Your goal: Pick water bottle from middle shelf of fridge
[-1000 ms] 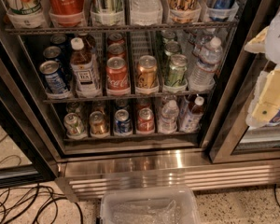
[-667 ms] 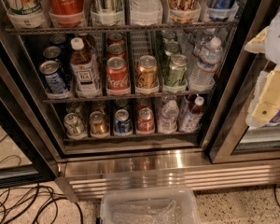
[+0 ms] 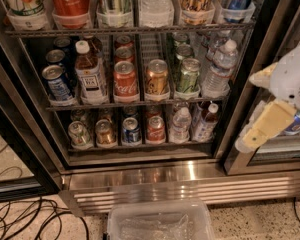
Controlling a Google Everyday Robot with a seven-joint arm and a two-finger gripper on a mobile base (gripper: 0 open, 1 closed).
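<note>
gripper [image 3: 256, 109] hangs at the right edge of the view, outside the fridge [image 3: 190, 183], with its two pale fingers spread apart and nothing between them. the water bottle [image 3: 219, 70] stands upright at the right end of the middle shelf [image 3: 135, 104], well apart from the gripper, and the black frame post [image 3: 240, 89] of the cabinet lies between them. that post is the first hazard: a straight sideways move would likely strike it, so the arm probably has to come round to the front first. the green can [image 3: 188, 75] stands just beside the bottle on its left, and another clear bottle seems to sit behind it, so a wide-spread finger pushed in carelessly could tip the can or shove the row backwards. the upper rack [image 3: 130, 30] runs close above the white cap, leaving little room to lift before pulling out; a hasty upward pull may jam the cap against the wire. the thin ribbed wall looks soft, so a hard squeeze could buckle it and a light one could let it slip.
</note>
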